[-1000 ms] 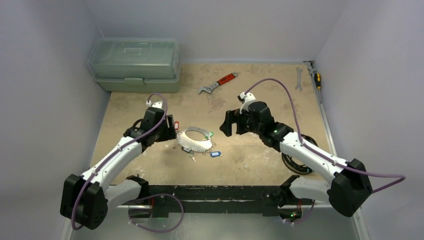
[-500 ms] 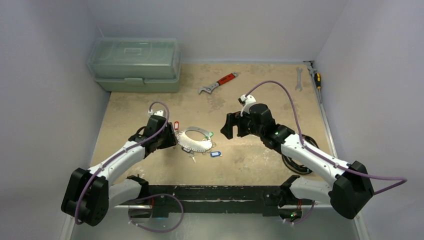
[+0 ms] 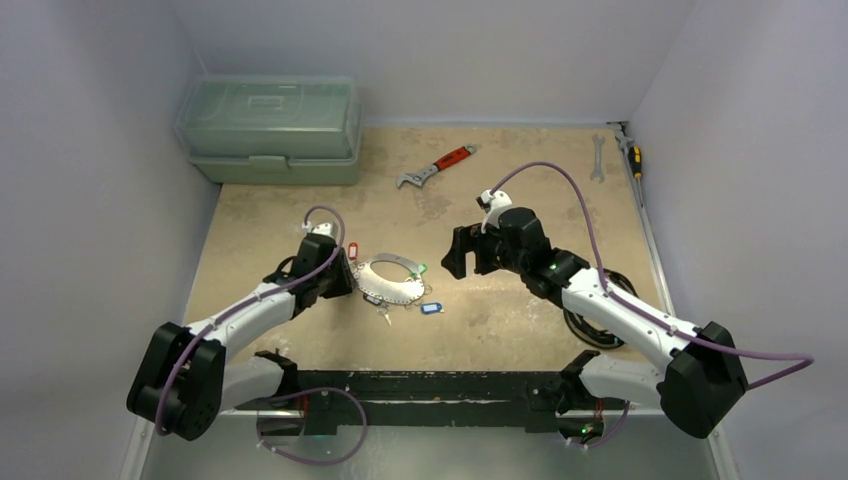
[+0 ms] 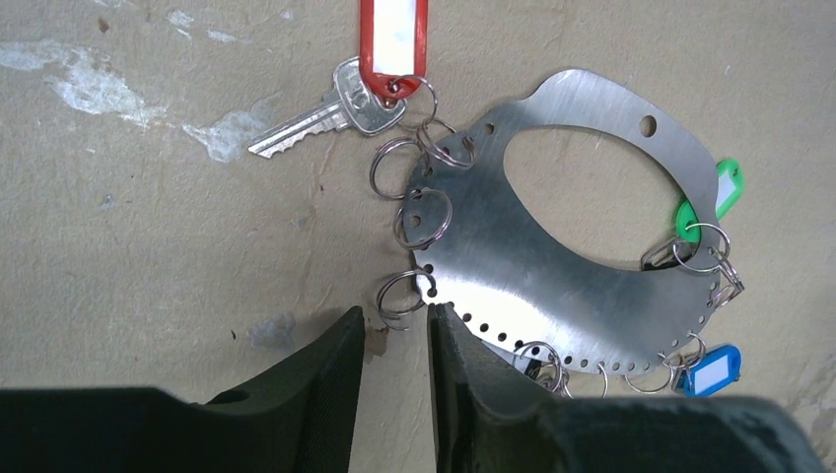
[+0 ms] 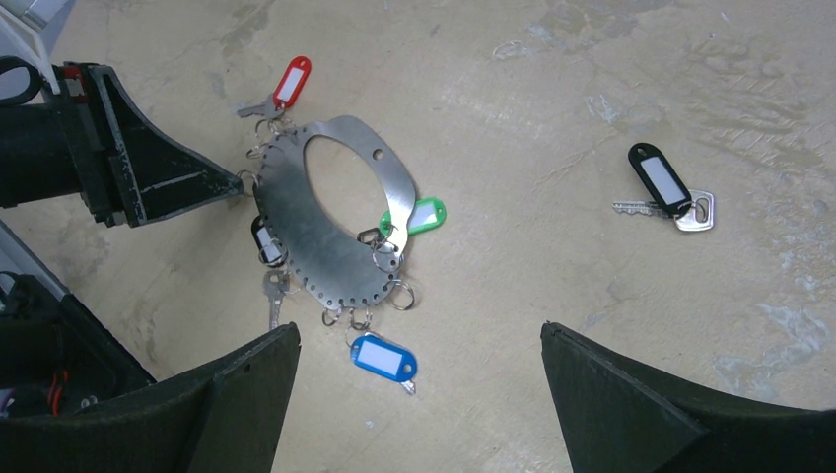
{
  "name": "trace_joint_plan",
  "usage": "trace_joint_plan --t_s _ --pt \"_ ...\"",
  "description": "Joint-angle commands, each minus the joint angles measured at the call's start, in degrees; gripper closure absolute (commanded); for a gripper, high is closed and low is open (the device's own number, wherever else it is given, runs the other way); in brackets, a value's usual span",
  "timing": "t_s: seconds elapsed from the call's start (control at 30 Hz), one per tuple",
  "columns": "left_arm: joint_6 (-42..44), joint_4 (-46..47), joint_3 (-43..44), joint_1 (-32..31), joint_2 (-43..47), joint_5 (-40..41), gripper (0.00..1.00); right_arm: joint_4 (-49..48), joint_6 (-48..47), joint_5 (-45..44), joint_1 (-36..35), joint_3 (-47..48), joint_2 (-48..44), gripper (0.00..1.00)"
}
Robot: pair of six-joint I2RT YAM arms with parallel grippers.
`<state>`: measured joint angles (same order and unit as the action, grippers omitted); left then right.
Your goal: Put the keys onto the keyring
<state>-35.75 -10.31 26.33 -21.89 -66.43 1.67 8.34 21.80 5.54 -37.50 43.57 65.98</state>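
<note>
The keyring [image 4: 552,286] is a flat silvery oval plate with edge holes and small split rings; it lies on the table [image 3: 392,281] [image 5: 335,246]. Keys with red [image 4: 394,39], green [image 4: 727,187] and blue [image 4: 712,370] tags hang on it. A black-tagged key [image 5: 662,184] lies loose to its right. My left gripper [image 4: 394,330] is low at the plate's left edge, jaws a narrow gap apart, an empty split ring [image 4: 401,298] just ahead of the tips. My right gripper [image 5: 419,333] is wide open and empty above the blue tag [image 5: 384,358].
A green toolbox [image 3: 268,128] stands at the back left. A red-handled wrench [image 3: 438,167] lies behind the keyring. A spanner [image 3: 597,157] and a screwdriver [image 3: 633,155] lie at the back right. A black cable coil [image 3: 590,322] lies under the right arm.
My left gripper has come down and nearer, to the keyring's left edge. My right gripper shifted slightly and then held still. The keyring has not moved.
</note>
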Motion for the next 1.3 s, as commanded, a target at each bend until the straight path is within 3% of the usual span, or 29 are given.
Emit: trace_joint_plan --t_s 0.0,0.2,0.53,0.73,1.27 --pt "1.5 4.5 -0.8 -0.3 -1.3 -0.2 0.73 -0.3 -0.3 0.3 -0.2 -0.1 -0.3 0.05" --pt "1.9 5.5 -1.6 -0.3 -2.5 0.5 0.81 -0.3 -0.3 0.6 -0.2 -0.1 0.2 0.05" --pt "2.2 6.9 -1.7 -0.3 -3.9 2.2 0.85 -0.1 -0.7 1.2 -0.2 0.4 1.1 0.05" --pt "2.4 7.3 -0.8 -0.3 -5.6 2.7 1.0 0.4 -0.9 1.2 -0.2 0.4 1.0 0.05" --pt "4.2 1.9 2.6 -1.4 1.2 5.7 1.0 0.5 -1.3 1.6 -0.2 0.4 -0.2 0.05"
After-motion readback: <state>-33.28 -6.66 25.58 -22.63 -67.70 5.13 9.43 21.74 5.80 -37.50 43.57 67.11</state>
